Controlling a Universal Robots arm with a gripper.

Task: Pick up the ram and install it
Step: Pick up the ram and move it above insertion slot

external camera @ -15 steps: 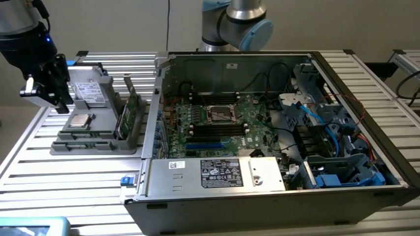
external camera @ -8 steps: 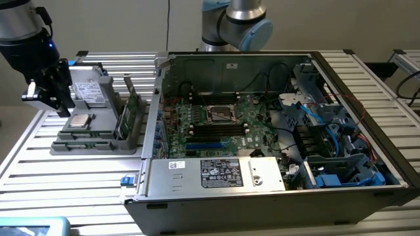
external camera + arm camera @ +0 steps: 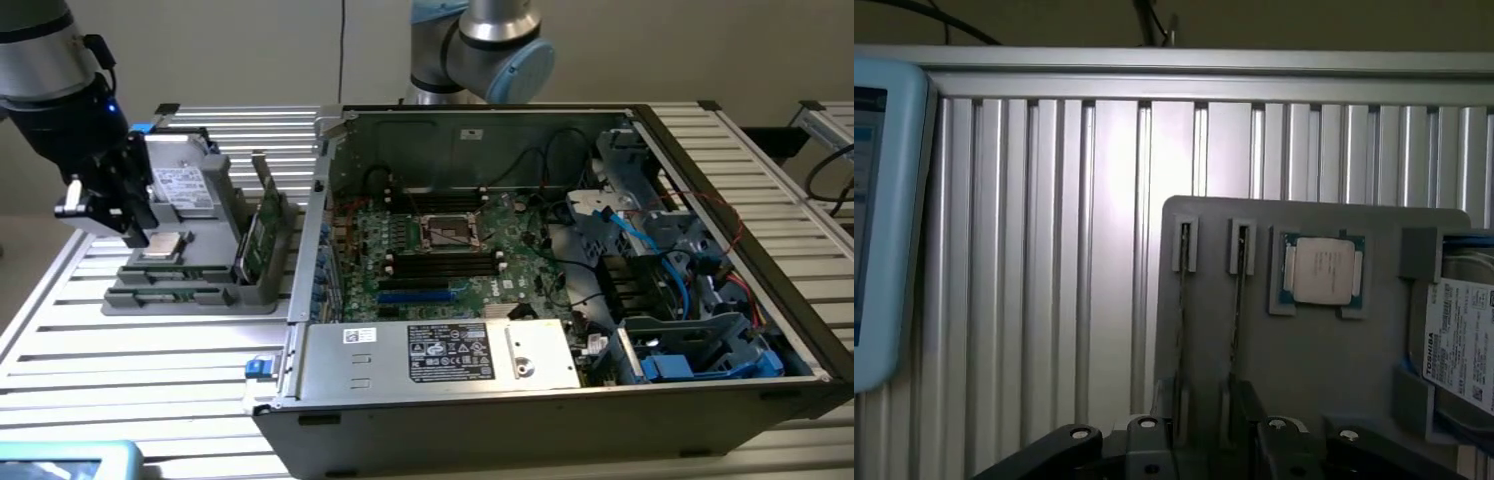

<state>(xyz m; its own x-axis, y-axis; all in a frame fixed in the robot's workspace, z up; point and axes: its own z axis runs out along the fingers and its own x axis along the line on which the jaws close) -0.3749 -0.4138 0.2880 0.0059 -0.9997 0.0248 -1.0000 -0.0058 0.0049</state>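
The gripper (image 3: 114,215) hovers, jaws parted and empty, over the gray holder (image 3: 200,298) near the slatted table's (image 3: 134,365) edge on the exterior view's left, where the ram (image 3: 251,240) stands on edge in a slot, likely so its top edge is free to pinch.

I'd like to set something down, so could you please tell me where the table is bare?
Bare slats lie between the grey parts tray and the blue-edged tablet. Crowded: the tray under the gripper, and the computer case.
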